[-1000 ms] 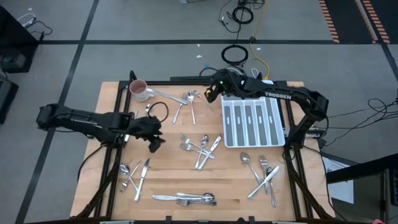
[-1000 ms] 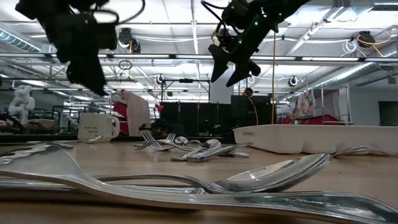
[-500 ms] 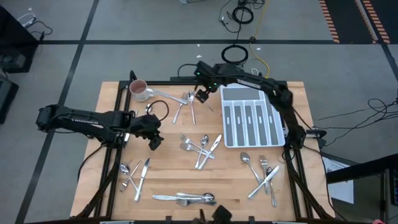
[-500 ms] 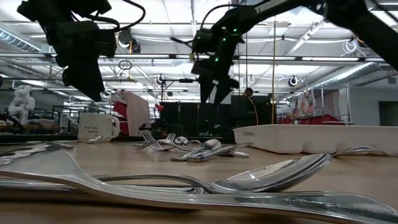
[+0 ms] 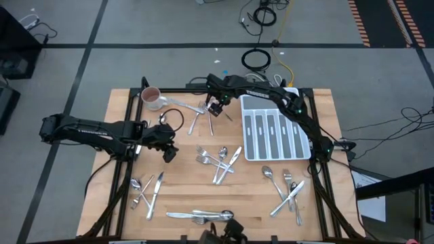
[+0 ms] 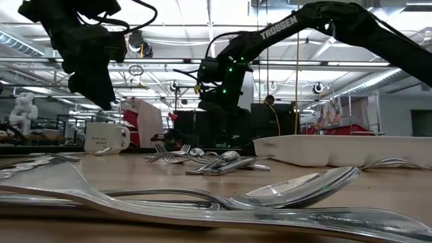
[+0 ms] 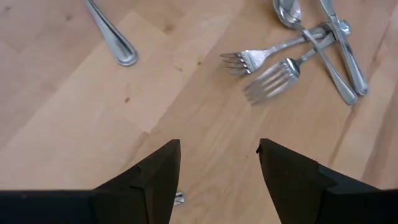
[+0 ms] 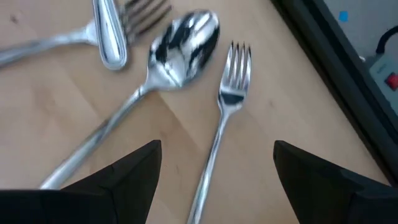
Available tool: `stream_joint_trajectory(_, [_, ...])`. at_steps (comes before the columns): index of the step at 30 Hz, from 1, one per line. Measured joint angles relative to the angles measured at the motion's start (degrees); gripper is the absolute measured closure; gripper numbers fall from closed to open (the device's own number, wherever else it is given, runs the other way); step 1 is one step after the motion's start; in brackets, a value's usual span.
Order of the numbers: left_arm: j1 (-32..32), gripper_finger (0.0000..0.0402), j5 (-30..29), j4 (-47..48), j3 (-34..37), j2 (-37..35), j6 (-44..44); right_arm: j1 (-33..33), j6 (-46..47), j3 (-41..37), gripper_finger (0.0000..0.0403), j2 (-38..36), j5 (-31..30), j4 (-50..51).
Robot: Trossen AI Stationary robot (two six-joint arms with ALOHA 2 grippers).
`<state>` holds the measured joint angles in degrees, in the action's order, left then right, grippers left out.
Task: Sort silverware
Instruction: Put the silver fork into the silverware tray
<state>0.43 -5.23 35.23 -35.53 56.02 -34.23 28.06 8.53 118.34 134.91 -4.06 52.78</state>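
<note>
Silverware [image 5: 217,159] scattered over the wooden bench [image 5: 183,190] in loose clusters: slim, shiny, mirror-bright forks, spoons and table knives, none yet in the white compartmented tray [image 5: 274,134] by the right edge.

High view:
- Far-edge cluster [image 5: 205,112] just left of the tray, near the pink-and-white mug [image 5: 151,97] at the far left corner.
- Centre cluster of crossed forks, spoon and knife.
- Left-edge group [image 5: 146,188] toward the near left corner; near-edge row [image 5: 202,216]; right group [image 5: 288,190] below the tray.
- Left gripper [image 5: 168,150] hovering over bare wood left of the centre cluster, arm reaching in from the left edge.
- Right gripper [image 5: 215,106] stretched across the tray's far end, poised above the far-edge cluster.

Low view: adds height, lost from above. Both grippers clearly off the surface, left gripper [image 6: 94,84] higher, right gripper [image 6: 219,101] lower behind the centre pile. Large spoon [image 6: 297,192] and long handles filling the foreground; mug [image 6: 104,138] and tray wall [image 6: 337,150] seen side-on.

Left wrist view: fingers [image 7: 155,177] spread, nothing between them, bare wood below. Two forks [image 7: 267,68] ahead, tines toward the gripper, crossed with a spoon and knife [image 7: 342,50]; a lone handle end [image 7: 115,43] off to one side.

Right wrist view: fingers [image 8: 130,174] spread wide, empty. One fork [image 8: 227,118] lying between them, tines away; spoon [image 8: 177,43] bowl just beside it, another handle [image 8: 109,37] and fork tines beyond. Bench frame edge close by.
</note>
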Motion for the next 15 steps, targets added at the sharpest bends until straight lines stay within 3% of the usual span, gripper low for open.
stream_joint_trajectory(15, [0.0,0.0178,-1.1,-0.2,0.0,0.0,0.0,1.6,1.8,0.0,0.0103,0.4,1.1,-3.4])
